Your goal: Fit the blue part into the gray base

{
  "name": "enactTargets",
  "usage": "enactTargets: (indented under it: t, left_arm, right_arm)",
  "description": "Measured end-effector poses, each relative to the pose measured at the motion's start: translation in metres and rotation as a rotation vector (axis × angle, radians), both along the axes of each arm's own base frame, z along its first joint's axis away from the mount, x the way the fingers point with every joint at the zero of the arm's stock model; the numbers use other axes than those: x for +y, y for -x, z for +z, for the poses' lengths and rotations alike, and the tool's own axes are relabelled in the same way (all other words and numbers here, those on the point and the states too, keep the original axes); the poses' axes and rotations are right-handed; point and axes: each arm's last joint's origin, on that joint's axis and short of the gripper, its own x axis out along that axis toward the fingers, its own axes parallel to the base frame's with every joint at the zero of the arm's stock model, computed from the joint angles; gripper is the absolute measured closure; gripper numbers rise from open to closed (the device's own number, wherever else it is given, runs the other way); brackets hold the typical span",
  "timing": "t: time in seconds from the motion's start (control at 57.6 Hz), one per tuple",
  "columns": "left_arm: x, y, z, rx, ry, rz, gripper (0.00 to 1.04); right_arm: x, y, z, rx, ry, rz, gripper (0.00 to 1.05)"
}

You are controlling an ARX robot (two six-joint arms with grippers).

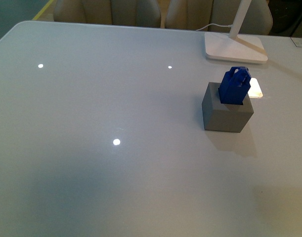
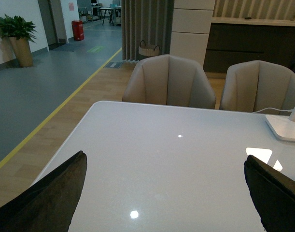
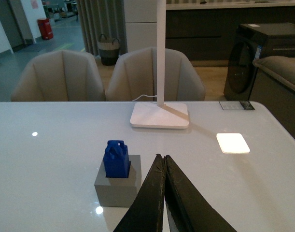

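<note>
Judging the insertion all but done, we saw the blue part [image 1: 235, 86] standing in the gray base [image 1: 226, 116] on the desk's [image 1: 91, 173] far right, our right fingers [image 3: 159, 193] pressed together, left fingers [image 2: 46, 198] spread, leaving perhaps a seating press.

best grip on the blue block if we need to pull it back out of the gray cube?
Probably the looped handle on top, coming straight down. The blue block stands upright in the gray cube, lower part sunk in the hole, so only the upper body and loop are exposed.
</note>
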Motion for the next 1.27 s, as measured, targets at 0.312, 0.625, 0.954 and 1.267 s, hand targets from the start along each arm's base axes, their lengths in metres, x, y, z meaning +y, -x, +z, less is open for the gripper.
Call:
enactTargets:
  t: [0.312,0.625,0.954,1.267]
  left_arm:
    - [0.0,0.0,0.0,0.0,0.0,0.0,0.07]
    - [0.0,0.0,0.0,0.0,0.0,0.0,0.07]
    - [0.0,0.0,0.0,0.0,0.0,0.0,0.07]
    - [0.0,0.0,0.0,0.0,0.0,0.0,0.07]
  right_arm:
    - [0.0,0.0104,-0.0028,0.005,0.002,0.0,0.98]
    - [0.0,0.0105,-0.0027,0.004,0.002,0.0,0.45]
    - [0.0,0.0105,-0.0027,0.004,0.002,0.0,0.09]
    - [0.0,0.0105,-0.0027,0.004,0.002,0.0,0.09]
